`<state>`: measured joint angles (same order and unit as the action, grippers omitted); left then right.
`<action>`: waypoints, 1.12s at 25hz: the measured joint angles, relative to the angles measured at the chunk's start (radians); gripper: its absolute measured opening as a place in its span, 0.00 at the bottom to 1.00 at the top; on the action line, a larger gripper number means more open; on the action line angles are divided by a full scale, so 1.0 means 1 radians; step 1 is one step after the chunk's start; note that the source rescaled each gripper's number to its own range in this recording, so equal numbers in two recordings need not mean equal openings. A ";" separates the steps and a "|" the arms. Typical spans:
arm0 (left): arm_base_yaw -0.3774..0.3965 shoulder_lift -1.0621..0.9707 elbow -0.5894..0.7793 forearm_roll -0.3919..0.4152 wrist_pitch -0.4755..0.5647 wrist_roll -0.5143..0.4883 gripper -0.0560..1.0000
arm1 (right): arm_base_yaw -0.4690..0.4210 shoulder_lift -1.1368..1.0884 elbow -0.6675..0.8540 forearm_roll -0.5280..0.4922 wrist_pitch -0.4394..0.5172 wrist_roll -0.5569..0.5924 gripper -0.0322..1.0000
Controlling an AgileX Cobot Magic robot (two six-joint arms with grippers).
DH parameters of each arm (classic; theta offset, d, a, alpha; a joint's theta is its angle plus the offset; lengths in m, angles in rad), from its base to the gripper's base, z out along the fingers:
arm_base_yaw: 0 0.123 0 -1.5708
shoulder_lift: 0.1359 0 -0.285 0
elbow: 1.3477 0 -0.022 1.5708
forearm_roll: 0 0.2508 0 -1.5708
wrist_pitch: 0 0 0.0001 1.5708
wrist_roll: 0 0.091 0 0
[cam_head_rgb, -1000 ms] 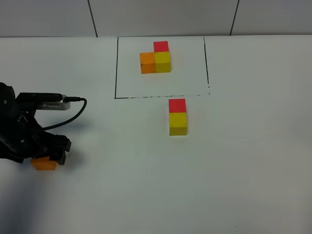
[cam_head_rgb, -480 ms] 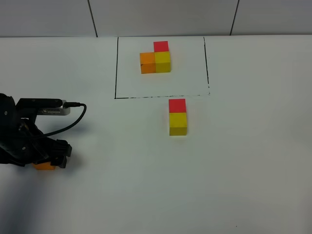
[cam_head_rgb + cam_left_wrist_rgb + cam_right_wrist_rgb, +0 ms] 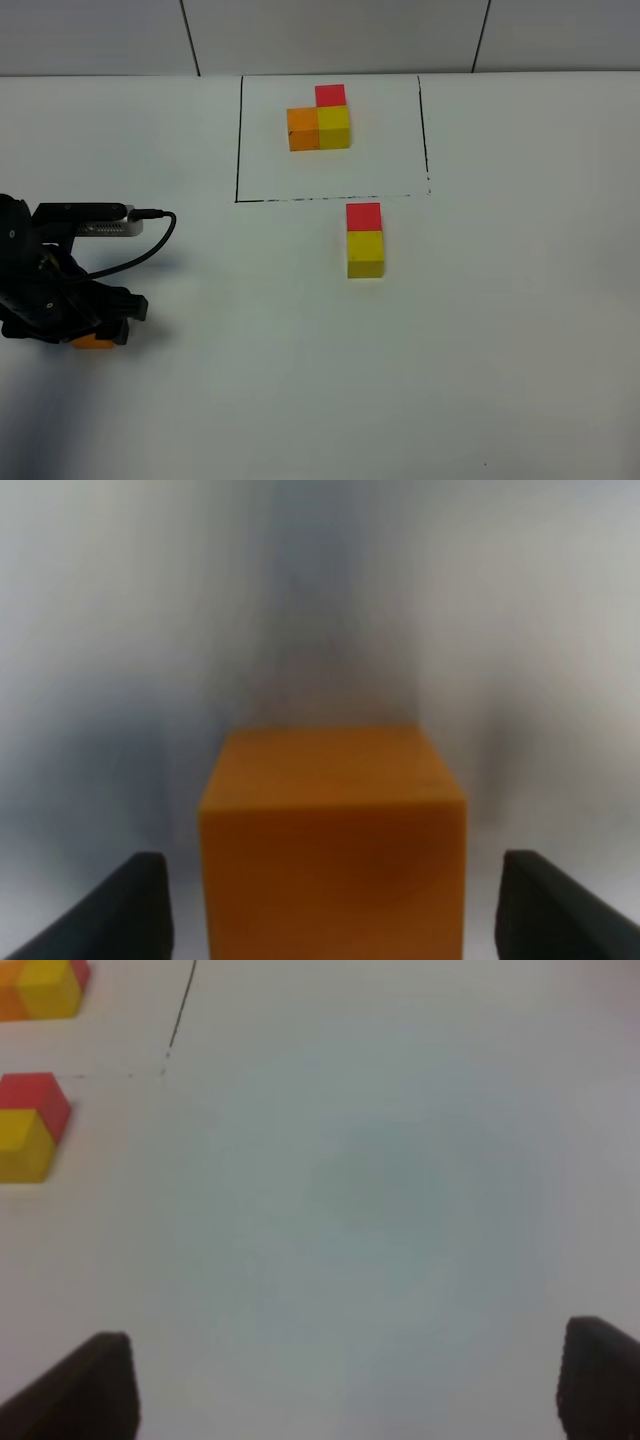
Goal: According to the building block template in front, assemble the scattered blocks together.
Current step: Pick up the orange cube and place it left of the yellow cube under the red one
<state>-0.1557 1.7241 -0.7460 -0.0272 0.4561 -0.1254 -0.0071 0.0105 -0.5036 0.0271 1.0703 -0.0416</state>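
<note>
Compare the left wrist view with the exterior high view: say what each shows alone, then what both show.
Left wrist only: gaps between the fingers of the open left hand and the sides of the orange block. Exterior high only: the three-block template inside its black outline, and the red-and-yellow pair just outside that outline, on the robot's side. Both: the orange block with the left hand astride it.

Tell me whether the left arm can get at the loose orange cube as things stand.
Probably yes. The left hand sits open over the small orange cube, its fingers on either side with gaps; nothing lies between them and it.
</note>
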 joint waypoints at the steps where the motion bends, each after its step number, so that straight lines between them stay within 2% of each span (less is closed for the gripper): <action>1: 0.000 0.000 0.000 0.001 0.001 0.000 0.50 | 0.000 0.000 0.000 0.000 0.000 0.000 0.72; 9: 0.000 0.000 0.000 0.027 0.004 -0.001 0.06 | 0.000 0.000 0.000 0.000 -0.001 0.000 0.72; 14: 0.000 0.000 0.000 0.027 0.019 0.000 0.06 | 0.000 0.000 0.000 0.000 -0.001 0.000 0.72; 17: 0.000 -0.001 -0.005 0.027 0.046 0.036 0.06 | 0.000 0.000 0.000 0.000 -0.001 0.000 0.72; 23: 0.000 -0.003 -0.113 0.021 0.090 0.152 0.06 | 0.000 0.000 0.000 0.000 -0.001 0.000 0.72; 28: -0.018 -0.003 -0.239 0.027 0.168 0.331 0.06 | 0.000 0.000 0.000 0.000 -0.001 0.000 0.72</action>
<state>-0.1738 1.7212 -0.9852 0.0000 0.6238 0.2054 -0.0071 0.0105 -0.5036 0.0271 1.0693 -0.0416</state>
